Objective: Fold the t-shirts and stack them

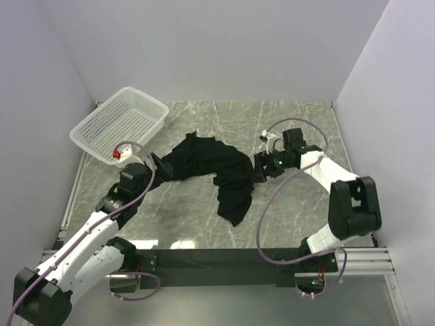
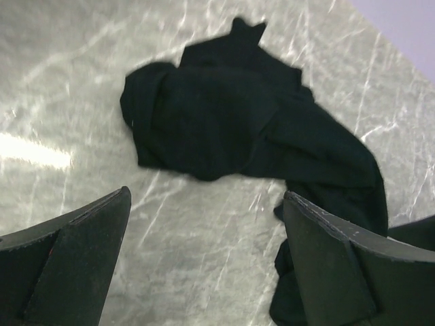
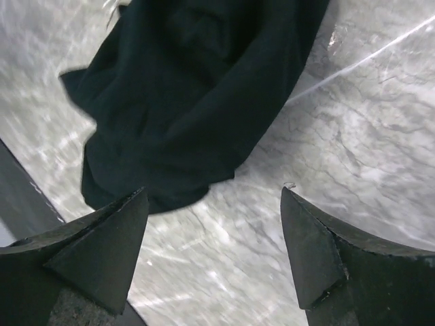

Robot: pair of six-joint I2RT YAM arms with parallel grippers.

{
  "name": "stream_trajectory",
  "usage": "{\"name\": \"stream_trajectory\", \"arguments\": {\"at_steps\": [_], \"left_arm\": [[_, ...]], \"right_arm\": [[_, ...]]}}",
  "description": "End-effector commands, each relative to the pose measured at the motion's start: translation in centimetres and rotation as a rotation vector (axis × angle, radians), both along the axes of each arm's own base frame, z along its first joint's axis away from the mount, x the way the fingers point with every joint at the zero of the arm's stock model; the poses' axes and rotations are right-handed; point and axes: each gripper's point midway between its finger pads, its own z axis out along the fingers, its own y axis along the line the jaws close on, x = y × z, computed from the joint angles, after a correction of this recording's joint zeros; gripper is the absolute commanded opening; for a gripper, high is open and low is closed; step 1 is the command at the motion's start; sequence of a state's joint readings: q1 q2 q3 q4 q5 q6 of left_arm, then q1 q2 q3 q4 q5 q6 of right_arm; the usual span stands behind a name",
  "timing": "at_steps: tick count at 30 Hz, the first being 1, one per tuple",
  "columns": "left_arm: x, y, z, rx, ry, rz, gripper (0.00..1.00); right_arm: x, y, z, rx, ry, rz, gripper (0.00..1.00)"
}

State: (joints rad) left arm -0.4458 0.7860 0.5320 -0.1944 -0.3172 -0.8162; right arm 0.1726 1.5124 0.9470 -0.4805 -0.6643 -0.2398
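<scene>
A crumpled black t-shirt (image 1: 214, 170) lies in a bunched heap in the middle of the marble table. It shows in the left wrist view (image 2: 231, 122) and in the right wrist view (image 3: 190, 88). My left gripper (image 1: 162, 167) is open and empty, just left of the heap's left end, with bare marble between its fingers (image 2: 75, 251). My right gripper (image 1: 260, 166) is open and empty at the heap's right edge, its fingers (image 3: 319, 251) over bare marble beside the cloth.
A white plastic mesh basket (image 1: 121, 123) stands tilted at the back left, against the wall. White walls close the table on the left, back and right. A black rail (image 1: 224, 258) runs along the near edge.
</scene>
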Motion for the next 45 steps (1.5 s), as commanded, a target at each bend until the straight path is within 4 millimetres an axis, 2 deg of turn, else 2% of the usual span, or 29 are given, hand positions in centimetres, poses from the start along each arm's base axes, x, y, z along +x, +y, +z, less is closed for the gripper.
{"name": "stream_trajectory", "arguments": {"at_steps": [1, 9, 11, 12, 13, 15, 16, 18, 19, 21, 22, 24, 25, 27, 28, 30, 31, 35, 36, 37, 39, 40, 42, 43, 45], "left_arm": [[0.6, -0.7, -0.1, -0.080, -0.010, 0.011, 0.99], [2.3, -0.1, -2.5, -0.130, 0.007, 0.030, 0.99], [2.8, -0.1, -3.6, -0.136, 0.034, 0.022, 0.99], [3.3, -0.2, -3.3, -0.142, 0.021, 0.018, 0.99], [3.6, -0.1, -4.3, -0.128, 0.046, 0.017, 0.98], [4.5, -0.5, -3.9, -0.132, 0.042, -0.010, 0.96], [4.8, -0.6, -4.8, -0.118, 0.068, -0.019, 0.95], [5.6, -0.9, -4.8, -0.121, 0.072, -0.041, 0.93], [6.0, -1.0, -5.7, -0.112, 0.096, -0.048, 0.90], [6.9, -1.2, -6.0, -0.111, 0.111, -0.058, 0.84], [7.0, -1.2, -7.4, -0.097, 0.155, -0.059, 0.80], [7.8, -1.3, -7.7, -0.090, 0.168, -0.057, 0.76], [7.9, -1.3, -8.7, -0.080, 0.192, -0.060, 0.73], [8.7, -1.4, -8.6, -0.076, 0.188, -0.056, 0.69], [8.9, -1.4, -9.1, -0.069, 0.200, -0.057, 0.62], [9.6, -1.6, -8.9, -0.068, 0.194, -0.063, 0.53], [9.7, -1.6, -9.1, -0.061, 0.202, -0.065, 0.44], [10.1, -1.9, -8.4, -0.047, 0.180, -0.089, 0.22], [10.2, -1.9, -8.1, -0.044, 0.171, -0.094, 0.18], [10.2, -1.9, -7.3, -0.036, 0.145, -0.103, 0.09], [10.1, -1.8, -6.2, -0.029, 0.113, -0.109, 0.01], [10.0, -1.7, -4.3, -0.028, 0.061, -0.116, 0.00], [10.0, -1.4, -2.5, -0.021, 0.012, -0.111, 0.01], [9.8, -1.3, -0.6, -0.017, -0.036, -0.116, 0.00], [9.8, -1.2, 1.6, -0.010, -0.088, -0.116, 0.00]], "right_arm": [[2.0, 1.3, 1.3, 0.065, 0.039, -0.072, 0.84], [2.9, 2.0, 0.7, 0.098, 0.057, -0.085, 0.79], [2.7, 2.3, 0.4, 0.111, 0.081, -0.077, 0.74], [2.7, 2.4, 0.4, 0.118, 0.083, -0.074, 0.74], [2.6, 2.4, 0.4, 0.124, 0.088, -0.070, 0.72], [2.5, 2.5, 0.3, 0.127, 0.090, -0.066, 0.70], [2.5, 2.5, 0.3, 0.129, 0.090, -0.065, 0.68], [2.6, 2.6, 0.4, 0.134, 0.088, -0.062, 0.63], [2.6, 2.7, 0.4, 0.134, 0.086, -0.060, 0.61], [2.7, 2.8, 0.7, 0.141, 0.081, -0.055, 0.55], [2.8, 2.7, 0.8, 0.141, 0.078, -0.052, 0.53], [2.8, 2.8, 1.1, 0.142, 0.069, -0.045, 0.47], [2.8, 2.8, 1.2, 0.144, 0.066, -0.040, 0.44], [2.9, 2.8, 1.4, 0.137, 0.056, -0.030, 0.39], [2.9, 2.7, 1.6, 0.134, 0.049, -0.027, 0.36], [2.8, 2.7, 1.9, 0.129, 0.040, -0.016, 0.28], [2.8, 2.7, 2.0, 0.128, 0.034, -0.013, 0.25], [3.0, 2.4, 3.1, 0.127, -0.005, 0.004, 0.00], [3.1, 2.3, 3.7, 0.127, -0.020, 0.008, 0.00], [3.2, 2.0, 4.0, 0.126, -0.030, 0.006, 0.00], [3.3, 1.3, 5.3, 0.125, -0.064, 0.021, 0.00], [3.5, 0.4, 5.8, 0.120, -0.077, 0.017, 0.00], [3.6, -0.6, 7.5, 0.112, -0.128, 0.050, 0.00], [3.8, -1.1, 8.1, 0.109, -0.147, 0.050, 0.00], [4.6, -2.7, 9.8, 0.091, -0.215, 0.042, 0.00]]}}
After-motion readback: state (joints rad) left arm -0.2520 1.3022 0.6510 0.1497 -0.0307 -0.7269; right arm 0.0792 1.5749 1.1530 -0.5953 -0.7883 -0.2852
